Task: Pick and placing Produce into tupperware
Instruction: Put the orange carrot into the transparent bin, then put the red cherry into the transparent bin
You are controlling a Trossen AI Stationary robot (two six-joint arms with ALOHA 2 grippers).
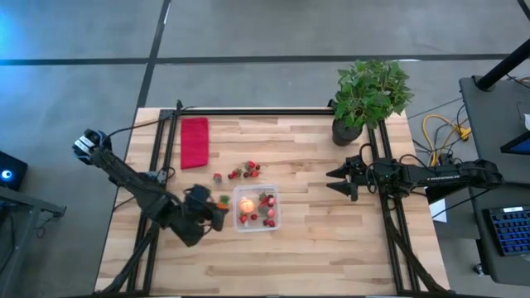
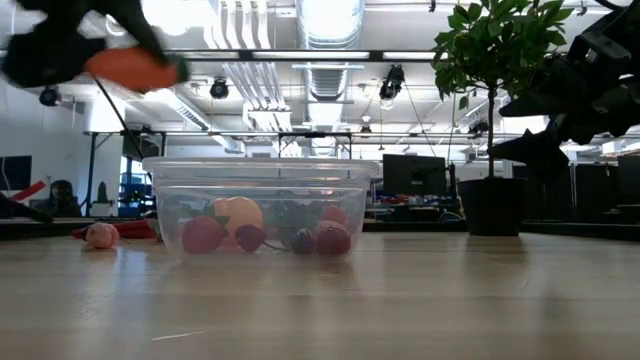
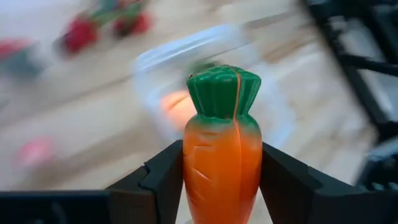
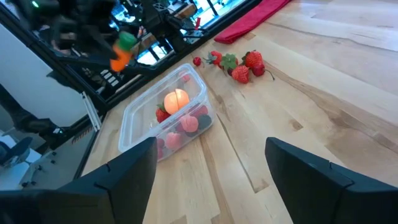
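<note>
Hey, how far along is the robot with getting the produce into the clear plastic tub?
Partly done. The clear squarish plastic tupperware already holds a pale orange round fruit and several red berries. In hand: the left gripper is shut on the orange carrot with a green top, held above the table beside the tub. Left: a cluster of red berries on the wood by the red cloth. The right gripper waits open.

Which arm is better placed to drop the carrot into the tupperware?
Left: its pincer already grips the carrot just beside the tupperware. The right pincer waits open, farther away.
</note>
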